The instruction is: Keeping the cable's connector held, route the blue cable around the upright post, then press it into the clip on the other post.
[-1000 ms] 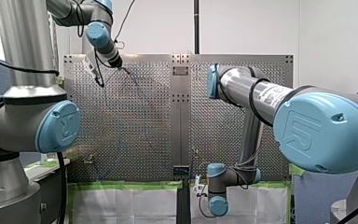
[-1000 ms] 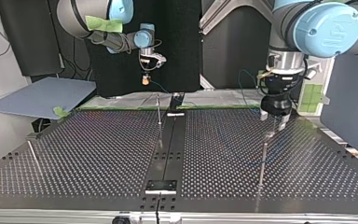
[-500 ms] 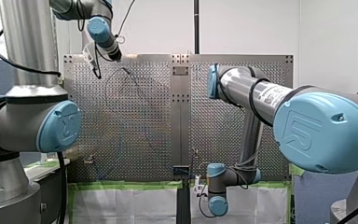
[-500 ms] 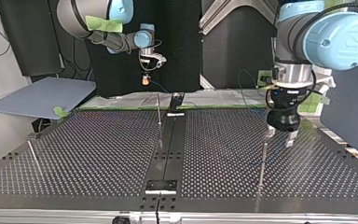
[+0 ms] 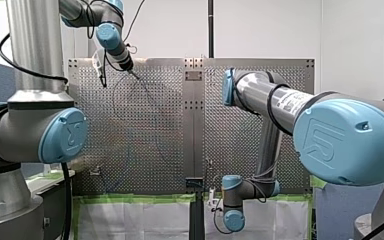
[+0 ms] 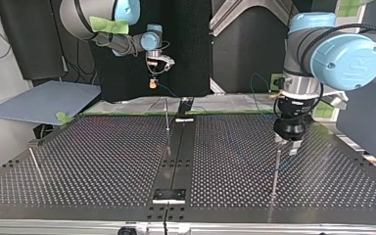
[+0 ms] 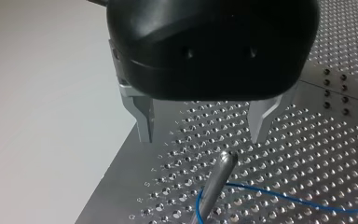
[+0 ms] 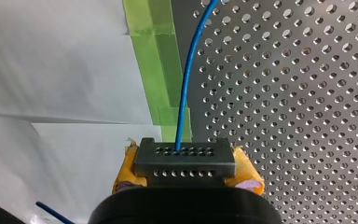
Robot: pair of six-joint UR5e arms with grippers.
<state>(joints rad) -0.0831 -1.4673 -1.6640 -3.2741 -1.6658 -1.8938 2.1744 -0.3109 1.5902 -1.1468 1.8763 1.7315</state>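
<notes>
Right end effector [image 8: 186,170] grips dark perforated connector [image 8: 185,161] on thin blue cable [image 8: 183,98]; left end effector [image 7: 201,135] gapes.

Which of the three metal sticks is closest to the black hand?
The post at the top view's right, just below my left hand. The middle post and the left-edge post stand far off.

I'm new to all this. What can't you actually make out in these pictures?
- Whether the blue cable goes fully round the post: left wrist view, the loop runs off the edge.
- Any clip on the middle post: top view, too small.
- The cable's run from the connector: front view, too faint against the table.
</notes>
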